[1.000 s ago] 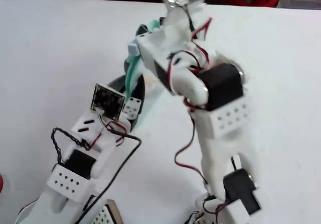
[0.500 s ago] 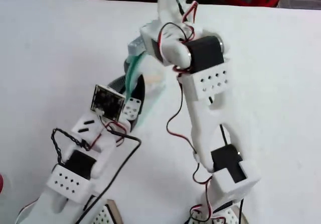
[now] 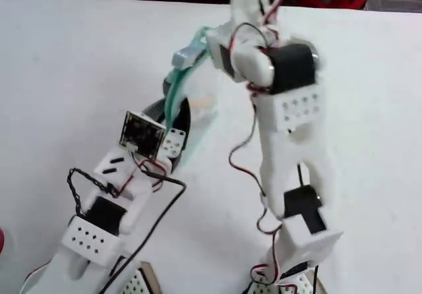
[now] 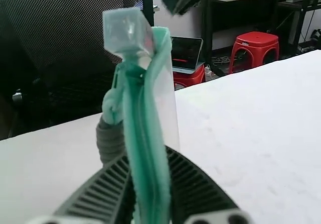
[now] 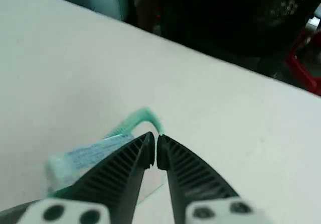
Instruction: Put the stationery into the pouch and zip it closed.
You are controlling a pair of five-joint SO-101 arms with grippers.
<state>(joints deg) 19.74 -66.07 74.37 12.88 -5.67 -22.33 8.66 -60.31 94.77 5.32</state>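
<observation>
High view, from the lower left of the frame: we see the left arm point(image 3: 99, 208) slanting across the white table point(image 3: 59, 70). Its left gripper point(image 3: 171, 113) sits just left of centre, clamped on the pouch point(image 3: 173, 86). This pouch is clear with a green zip edge, and that edge runs from the dark jaws up toward the upper middle of the frame. At its far end sits a pale bluish block point(image 3: 184, 58); we cannot tell whether it lies inside the pouch or is fixed to it. Just right of the block, the right arm point(image 3: 290, 142) rises from the bottom edge to the top edge, covering the pouch's upper end.

From the left wrist we see the green edge pinched between the two ribbed jaws and standing straight up out of them, the block at its tip near the upper left. A red stool point(image 4: 256, 43) stands beyond the table at the upper right.

From the right wrist we see the right gripper point(image 5: 155, 141) with its jaws almost together, only a thin slit between them. The block lies at the lower left and the green edge just beyond the tips. We cannot tell whether they pinch anything.
</observation>
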